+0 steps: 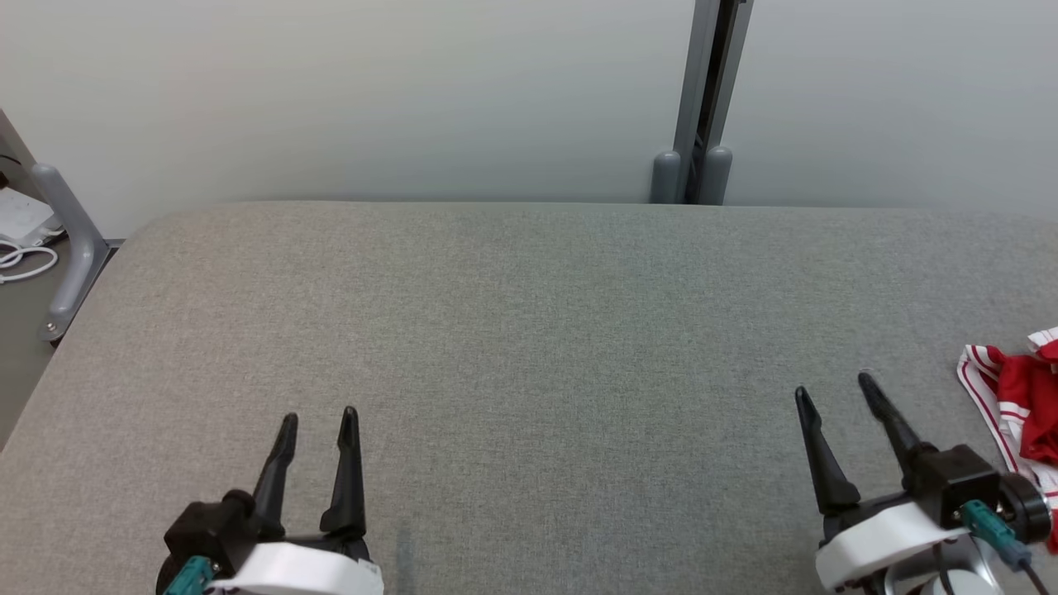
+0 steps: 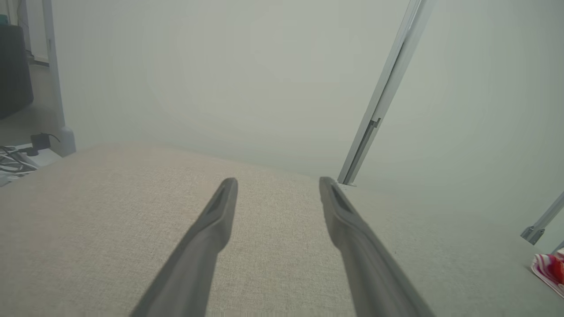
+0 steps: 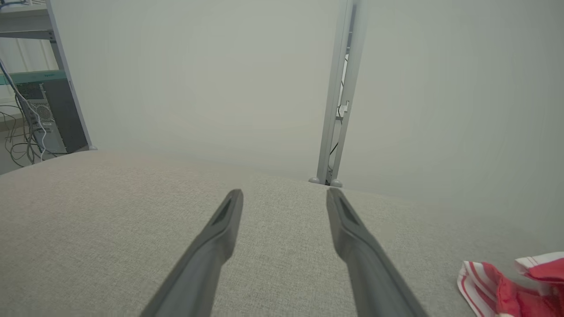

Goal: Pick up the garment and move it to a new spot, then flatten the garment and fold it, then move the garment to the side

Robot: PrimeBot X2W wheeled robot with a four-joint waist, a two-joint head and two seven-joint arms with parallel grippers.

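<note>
The garment point(image 1: 1018, 405) is red with white striped trim and lies crumpled at the far right edge of the grey table point(image 1: 529, 330); part of it is cut off by the frame. It also appears as the garment point(image 3: 511, 286) at the lower right of the right wrist view and as a small patch of garment point(image 2: 551, 270) at the right edge of the left wrist view. My right gripper point(image 1: 833, 387) hovers open just left of it, not touching. My left gripper point(image 1: 318, 417) is open at the lower left, with nothing between its fingers.
A pale wall stands behind the table, with a grey post point(image 1: 698, 99) at the back right. A grey frame leg point(image 1: 70, 240) and white cables point(image 1: 21, 256) sit off the table's left edge.
</note>
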